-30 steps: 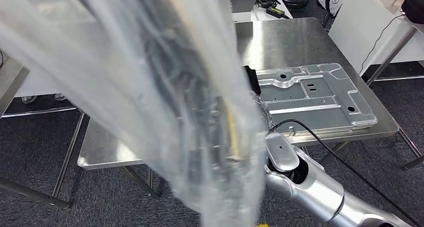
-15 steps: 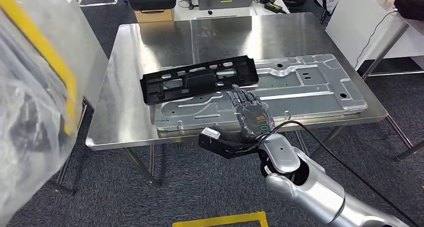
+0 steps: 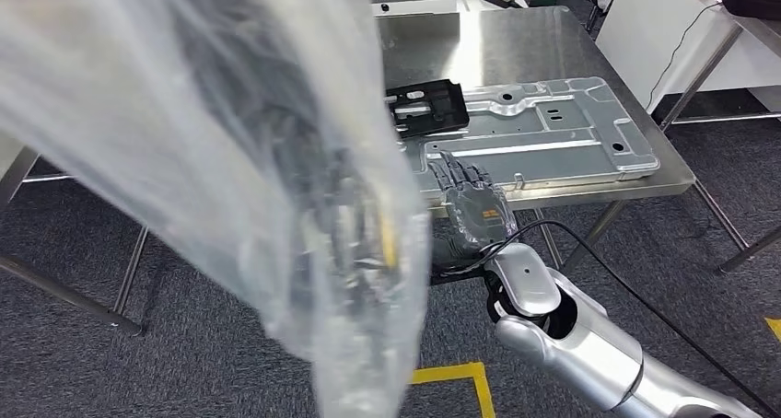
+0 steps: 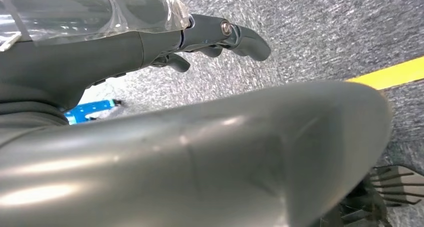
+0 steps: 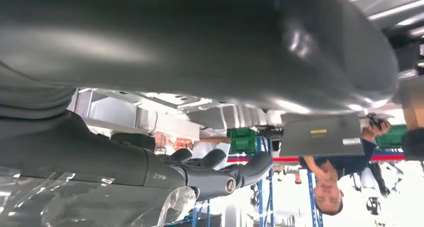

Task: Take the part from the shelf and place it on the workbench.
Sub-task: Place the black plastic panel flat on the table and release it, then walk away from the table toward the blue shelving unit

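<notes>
**Q:** Standing by the bench here. What's that big blurry thing right in front of the robot's head camera?

**A:** Clear plastic wrap [image 3: 276, 160], close to the lens and smeared out, covering most of the left side of the head view. You can't see the bench's left half through it.

**Q:** Where's the part then?

**A:** The black part [image 3: 425, 108] is lying flat on the steel workbench [image 3: 516, 45], touching the far-left end of the big silver sheet-metal panel [image 3: 553, 133] and partly hidden behind the wrap. Nothing is holding it.

**Q:** And the hands?

**A:** Right hand [image 3: 474, 206] is at the front edge of the bench, reaching over the panel's near edge, palm flat, fingers [image 3: 453, 171] stretched out toward the part and slightly apart. Empty, not touching the part. From its wrist camera the fingers [image 5: 250, 167] look loosely extended too, with a person and a laptop behind.

Left hand [image 4: 220, 34] hangs over grey carpet with a yellow floor line [image 4: 390, 73] nearby. Fingers [image 4: 247, 39] look lightly curled with nothing in them, but the thumb blocks a lot, so I can't tell how far open it really is.
</notes>
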Action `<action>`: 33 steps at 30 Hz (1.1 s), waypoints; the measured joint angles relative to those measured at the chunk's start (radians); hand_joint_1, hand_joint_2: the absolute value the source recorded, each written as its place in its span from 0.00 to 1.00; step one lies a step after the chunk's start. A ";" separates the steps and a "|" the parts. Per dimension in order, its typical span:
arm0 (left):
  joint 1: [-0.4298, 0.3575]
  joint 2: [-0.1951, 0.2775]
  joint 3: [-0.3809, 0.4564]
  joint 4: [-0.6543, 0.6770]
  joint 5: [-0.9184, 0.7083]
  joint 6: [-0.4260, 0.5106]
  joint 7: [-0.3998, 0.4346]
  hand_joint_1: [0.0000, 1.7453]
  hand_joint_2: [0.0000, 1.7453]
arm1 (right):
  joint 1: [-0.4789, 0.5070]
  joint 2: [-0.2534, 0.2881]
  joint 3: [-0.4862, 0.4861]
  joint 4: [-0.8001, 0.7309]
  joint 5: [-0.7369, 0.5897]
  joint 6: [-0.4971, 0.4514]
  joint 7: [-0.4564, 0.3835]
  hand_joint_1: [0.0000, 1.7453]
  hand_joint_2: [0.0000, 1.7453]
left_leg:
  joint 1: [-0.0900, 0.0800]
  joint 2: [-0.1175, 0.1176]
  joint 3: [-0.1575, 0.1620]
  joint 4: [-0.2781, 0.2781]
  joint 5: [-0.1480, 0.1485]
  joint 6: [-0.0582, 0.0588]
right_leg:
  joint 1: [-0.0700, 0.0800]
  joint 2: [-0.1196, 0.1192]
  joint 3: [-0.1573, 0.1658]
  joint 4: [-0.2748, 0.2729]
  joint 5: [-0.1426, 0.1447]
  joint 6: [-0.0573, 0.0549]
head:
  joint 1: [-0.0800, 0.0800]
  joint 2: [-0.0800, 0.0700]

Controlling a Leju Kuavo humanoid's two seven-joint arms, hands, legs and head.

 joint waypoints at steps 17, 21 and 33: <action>0.002 -0.001 0.000 0.000 -0.002 0.000 -0.004 0.00 0.00 | 0.010 -0.018 -0.013 -0.015 0.002 -0.004 0.003 0.00 1.00 | 0.005 0.005 -0.172 0.048 0.126 -0.002 | -0.001 0.005 0.112 0.033 -0.132 0.010 | 0.002 0.000; 0.006 -0.001 0.000 0.000 -0.003 0.000 -0.004 0.00 0.00 | 0.010 -0.020 -0.013 -0.016 0.002 -0.005 0.003 0.00 1.00 | 0.014 0.005 -0.226 0.190 -0.015 -0.026 | -0.005 0.002 0.065 0.031 -0.090 -0.021 | 0.001 0.000; -0.003 0.001 0.000 0.000 -0.014 0.001 -0.009 0.00 0.00 | 0.014 -0.023 -0.023 -0.021 0.004 -0.009 0.003 0.00 1.00 | -0.006 0.004 0.003 -0.009 -0.008 0.019 | -0.005 0.000 -0.052 0.012 0.038 0.014 | -0.005 0.000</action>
